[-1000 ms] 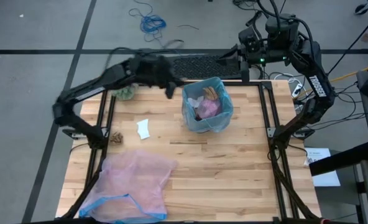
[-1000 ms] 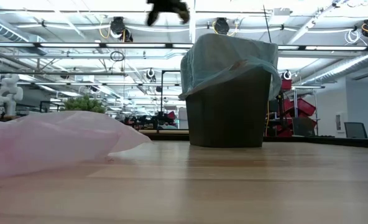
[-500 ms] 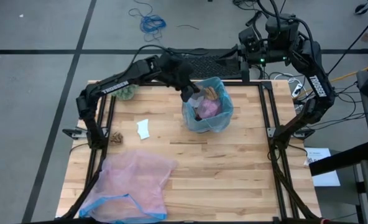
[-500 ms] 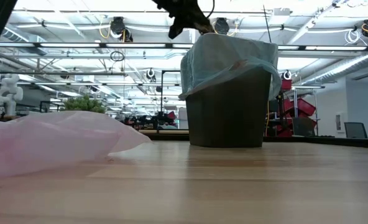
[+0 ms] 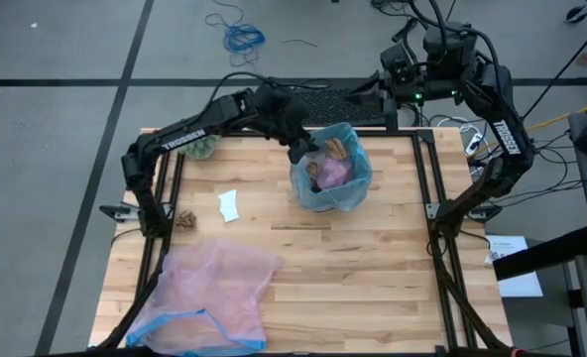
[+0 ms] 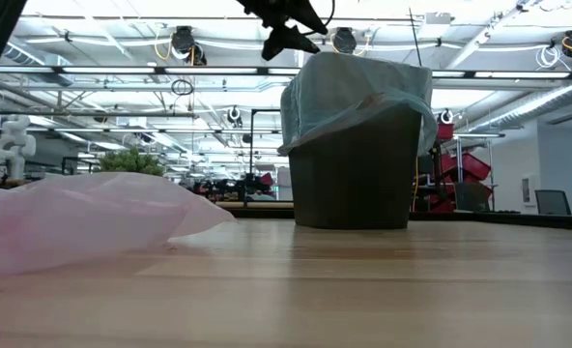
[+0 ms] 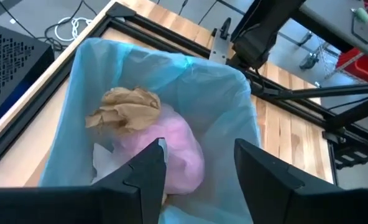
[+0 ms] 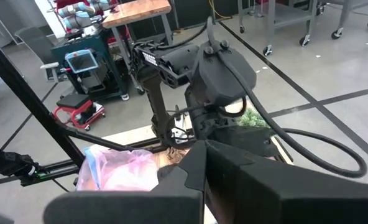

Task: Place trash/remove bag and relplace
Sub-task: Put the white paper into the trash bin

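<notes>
Two dark arms carry white lettering on their forearms, legible as "TROSSEN" along the left arm in the high view and only partly readable on the right arm. On the wooden slat table (image 5: 373, 278), near its far edge, stands the brown square bin (image 6: 352, 174), lined with the thin translucent light-blue plastic bag (image 5: 331, 188) whose rim folds over the bin's top. Inside lie pieces of the trash: a crumpled brown paper scrap (image 7: 125, 109) resting on a pink wad (image 7: 171, 152), with a white scrap partly hidden beneath them. The left gripper (image 5: 303, 151) hangs just above the bag's rim at the bin's far left corner, its fingers (image 7: 148, 171) spread apart with nothing between them; the left arm reaches across from the table's left side with its elbow raised. Elsewhere on the table: a white paper piece (image 5: 229, 205) left of the bin, a small brown scrap (image 5: 185, 219) near the left edge, a fuzzy green ball (image 5: 202, 149) at the far left corner, partly under the arm, and a translucent pink bag with a blue rim (image 5: 209, 293) spread flat at the near left. The right gripper (image 5: 398, 74) waits folded beyond the far right corner, its fingers closed.
</notes>
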Motion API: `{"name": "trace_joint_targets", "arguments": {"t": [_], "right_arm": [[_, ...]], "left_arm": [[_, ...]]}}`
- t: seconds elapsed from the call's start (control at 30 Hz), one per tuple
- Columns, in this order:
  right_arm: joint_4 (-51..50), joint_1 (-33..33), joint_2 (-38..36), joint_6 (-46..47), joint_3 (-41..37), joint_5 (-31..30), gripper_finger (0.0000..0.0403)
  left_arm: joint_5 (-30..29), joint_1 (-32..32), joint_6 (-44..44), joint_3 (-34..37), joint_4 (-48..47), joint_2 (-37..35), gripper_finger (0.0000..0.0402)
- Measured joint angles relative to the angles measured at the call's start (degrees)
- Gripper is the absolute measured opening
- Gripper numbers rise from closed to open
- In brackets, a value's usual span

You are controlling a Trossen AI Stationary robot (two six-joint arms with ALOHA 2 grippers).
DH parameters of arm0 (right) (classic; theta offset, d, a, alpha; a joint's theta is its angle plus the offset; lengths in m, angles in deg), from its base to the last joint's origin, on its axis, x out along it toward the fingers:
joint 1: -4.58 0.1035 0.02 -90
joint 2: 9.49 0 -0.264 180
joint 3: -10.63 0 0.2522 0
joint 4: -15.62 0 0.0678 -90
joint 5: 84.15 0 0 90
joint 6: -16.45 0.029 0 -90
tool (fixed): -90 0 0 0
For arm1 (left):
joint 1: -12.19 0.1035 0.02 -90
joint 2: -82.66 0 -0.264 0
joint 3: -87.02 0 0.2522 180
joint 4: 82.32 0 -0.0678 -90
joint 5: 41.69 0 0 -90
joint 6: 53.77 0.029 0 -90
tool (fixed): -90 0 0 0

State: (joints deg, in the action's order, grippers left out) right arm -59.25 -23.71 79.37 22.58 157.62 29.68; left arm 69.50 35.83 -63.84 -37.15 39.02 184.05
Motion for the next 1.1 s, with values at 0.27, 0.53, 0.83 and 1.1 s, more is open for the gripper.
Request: {"name": "trace_joint_targets", "arguments": {"t": [0.27,0.53,0.83,1.1], "right_arm": [[-0.1,0.0,0.0,-0.9,0.0,0.2,0.0],[-0.1,0.0,0.0,-2.6,0.0,0.2,0.0],[-0.1,0.1,0.0,-3.7,0.0,0.3,0.0],[-0.4,0.0,0.0,-3.9,0.0,0.3,0.0]], "left_arm": [[10.6,1.8,-8.6,-1.8,-19.0,-5.0,0.0182],[-1.6,-0.2,-6.3,-1.8,-44.2,-10.2,0.0182],[-7.2,-1.1,-13.9,4.2,-45.0,-16.0,0.0159],[-8.1,-1.2,-21.8,22.1,-36.2,-26.0,0.0069]]}}
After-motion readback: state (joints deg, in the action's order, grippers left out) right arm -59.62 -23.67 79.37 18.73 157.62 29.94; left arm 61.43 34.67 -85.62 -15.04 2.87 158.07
